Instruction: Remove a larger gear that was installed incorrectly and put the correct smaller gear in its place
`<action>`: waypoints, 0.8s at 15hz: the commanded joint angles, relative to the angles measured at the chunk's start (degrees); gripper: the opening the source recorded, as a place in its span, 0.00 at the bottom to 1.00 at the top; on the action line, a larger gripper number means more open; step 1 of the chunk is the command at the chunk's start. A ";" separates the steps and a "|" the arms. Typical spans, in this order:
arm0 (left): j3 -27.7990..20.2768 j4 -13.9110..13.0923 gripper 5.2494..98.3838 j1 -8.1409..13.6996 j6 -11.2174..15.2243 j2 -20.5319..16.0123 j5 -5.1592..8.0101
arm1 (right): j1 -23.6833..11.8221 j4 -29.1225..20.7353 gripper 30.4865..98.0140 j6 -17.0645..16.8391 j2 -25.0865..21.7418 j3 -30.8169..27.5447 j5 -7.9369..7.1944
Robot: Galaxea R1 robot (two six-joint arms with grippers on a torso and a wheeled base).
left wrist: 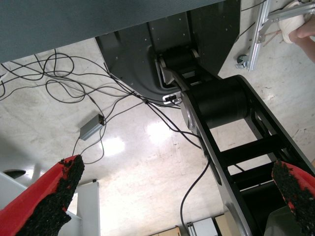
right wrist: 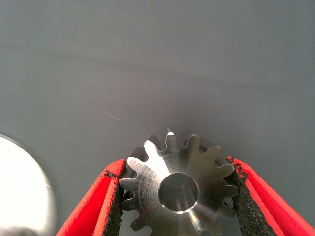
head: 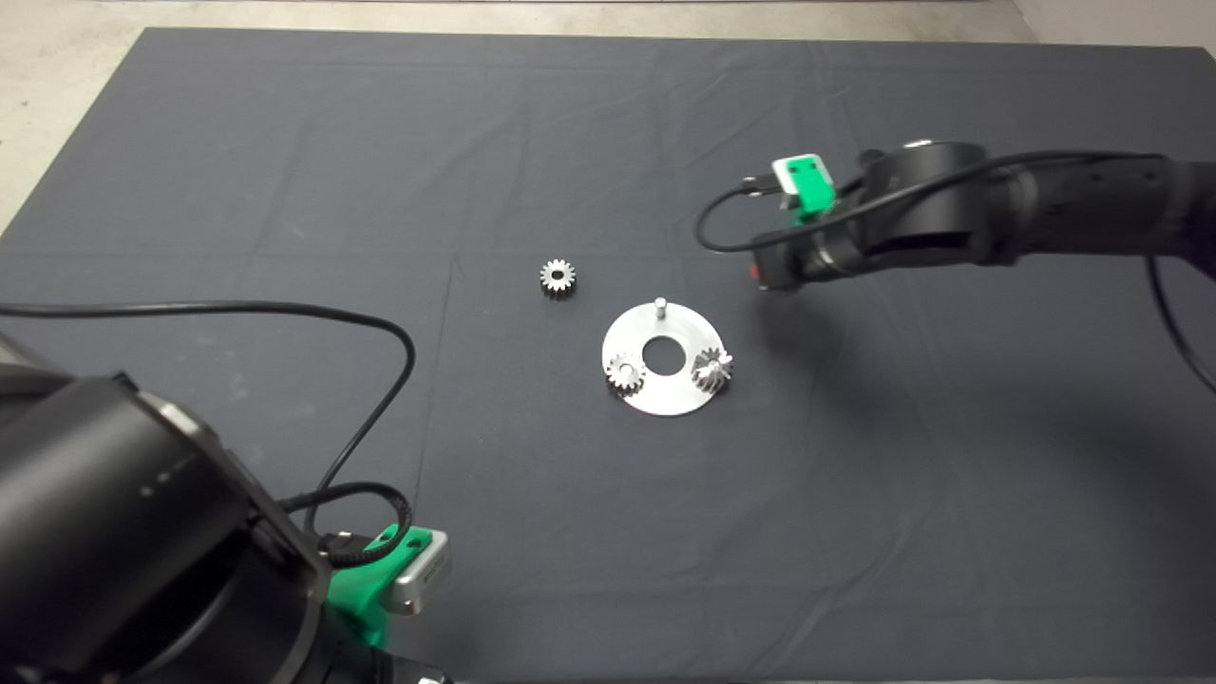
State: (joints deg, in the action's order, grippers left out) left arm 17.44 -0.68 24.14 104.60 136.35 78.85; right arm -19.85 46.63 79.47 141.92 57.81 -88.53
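A round silver plate (head: pixel 665 394) lies mid-mat with a bare peg (head: pixel 659 306) at its back. A small gear (head: pixel 712 369), with flared teeth, sits on the plate's right side, and a small spur gear (head: pixel 625 372) on its left. My right gripper (head: pixel 766 274) hovers to the right of the plate, behind the gear on that side. In the right wrist view this gripper (right wrist: pixel 176 167) is shut on the larger gear (right wrist: pixel 147 182), whose teeth press against both pads. Another small gear (head: pixel 558 277) lies loose on the mat, left of the plate. My left gripper (left wrist: pixel 177 167) is parked at the lower left, open.
The dark mat (head: pixel 855 532) covers the table. A black cable (head: pixel 285 309) loops over it at the left. The left wrist view shows the floor with cables, the robot's base and a person's shoe (left wrist: pixel 295 22).
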 commanded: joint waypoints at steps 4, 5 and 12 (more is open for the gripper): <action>-1.20 -0.99 1.00 0.56 0.43 -0.16 -0.10 | 1.12 -0.84 0.29 1.12 -4.93 -5.71 -0.76; -1.20 -0.99 1.00 0.56 0.43 -0.16 -0.10 | 1.65 -0.84 0.29 1.91 -5.20 -5.80 -0.68; -1.20 -0.99 1.00 0.56 0.52 -0.23 -0.01 | 3.67 -0.84 0.29 2.71 -5.20 -5.71 -0.42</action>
State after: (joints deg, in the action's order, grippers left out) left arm 17.44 -0.70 24.14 104.61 136.33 78.86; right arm -14.63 45.51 81.59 136.80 52.86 -87.46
